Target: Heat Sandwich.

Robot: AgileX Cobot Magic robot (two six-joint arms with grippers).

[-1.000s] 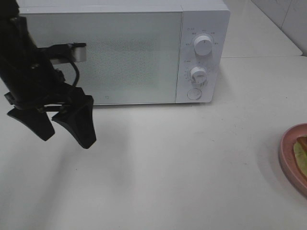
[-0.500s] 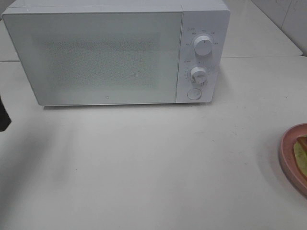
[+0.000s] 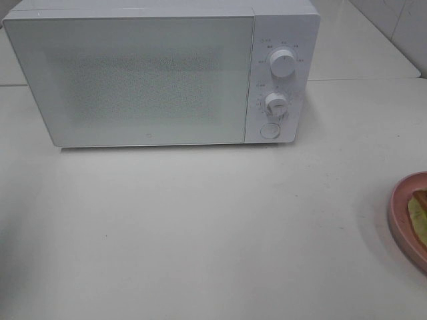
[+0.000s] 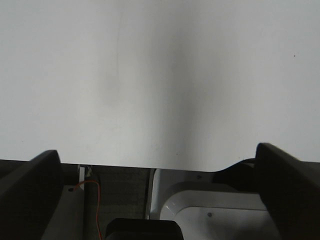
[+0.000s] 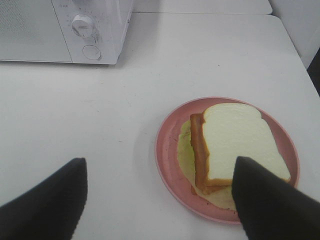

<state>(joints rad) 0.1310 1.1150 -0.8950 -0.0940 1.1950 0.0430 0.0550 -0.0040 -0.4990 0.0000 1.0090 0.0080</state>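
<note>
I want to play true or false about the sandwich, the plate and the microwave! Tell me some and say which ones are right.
1. The sandwich lies on a pink plate. True.
2. The microwave door is open. False: it is shut.
3. The right gripper holds the sandwich. False: its jaws are open and empty, hovering by the plate.
4. The microwave has two round knobs, one above the other. True.
5. The left gripper is squeezing a cup. False: it is open with nothing in it, over bare table.
</note>
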